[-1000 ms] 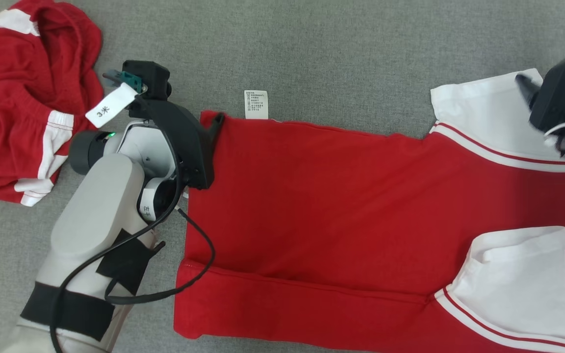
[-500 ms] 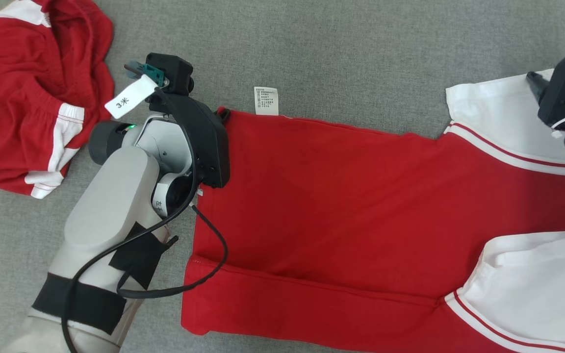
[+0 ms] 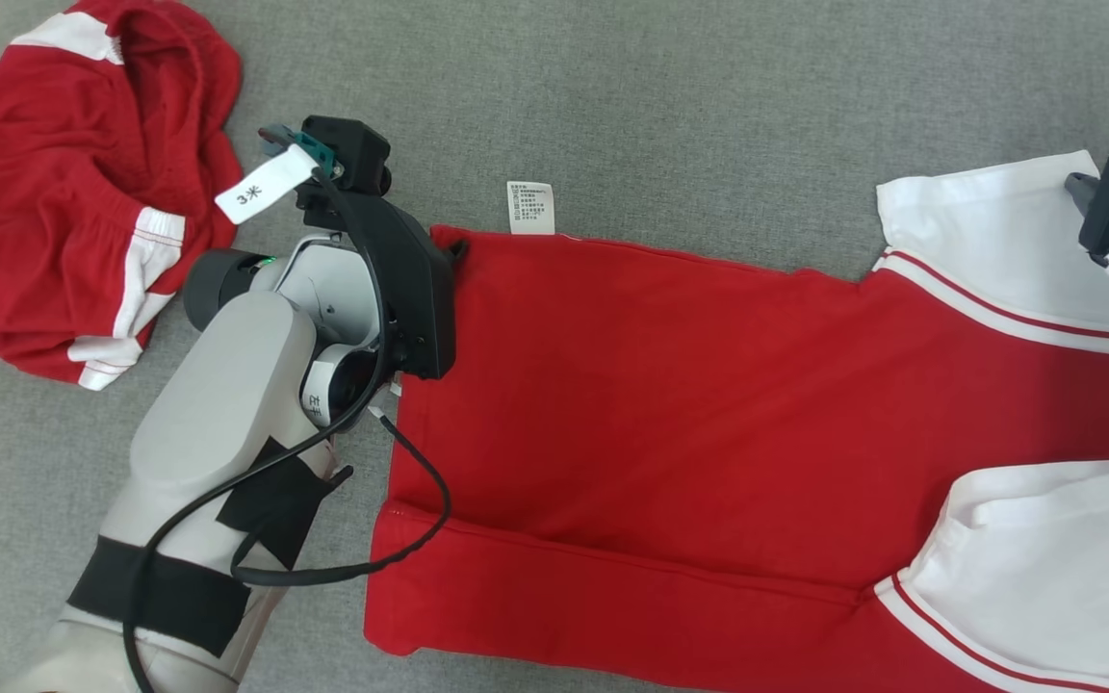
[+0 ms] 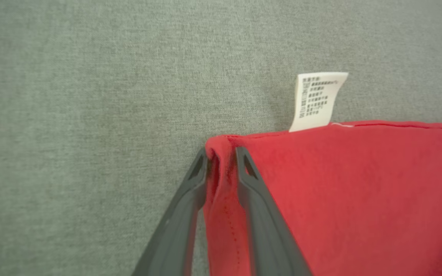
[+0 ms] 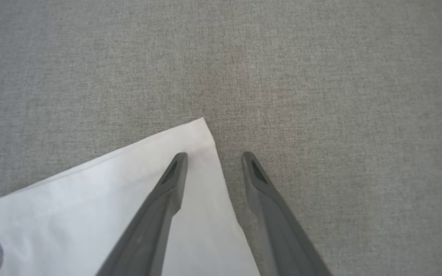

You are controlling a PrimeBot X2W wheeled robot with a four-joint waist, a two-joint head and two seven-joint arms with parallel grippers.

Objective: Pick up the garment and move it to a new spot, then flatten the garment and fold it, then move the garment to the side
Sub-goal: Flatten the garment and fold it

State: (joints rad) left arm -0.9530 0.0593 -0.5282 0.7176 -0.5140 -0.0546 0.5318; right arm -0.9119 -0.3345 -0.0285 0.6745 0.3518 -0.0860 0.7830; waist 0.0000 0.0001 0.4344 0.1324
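left jaws: pinching garment corner; right jaws: apart over sleeve edge

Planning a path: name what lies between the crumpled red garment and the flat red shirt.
The robot's left forearm and wrist, over the grey fabric surface, in the head view.

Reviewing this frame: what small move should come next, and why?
Probably close the right gripper on the white sleeve: its jaws stand open astride the sleeve's edge, one finger over cloth, one over the grey surface. The left gripper seems to pinch the red shirt at its hem corner, so a lift needs both holds.
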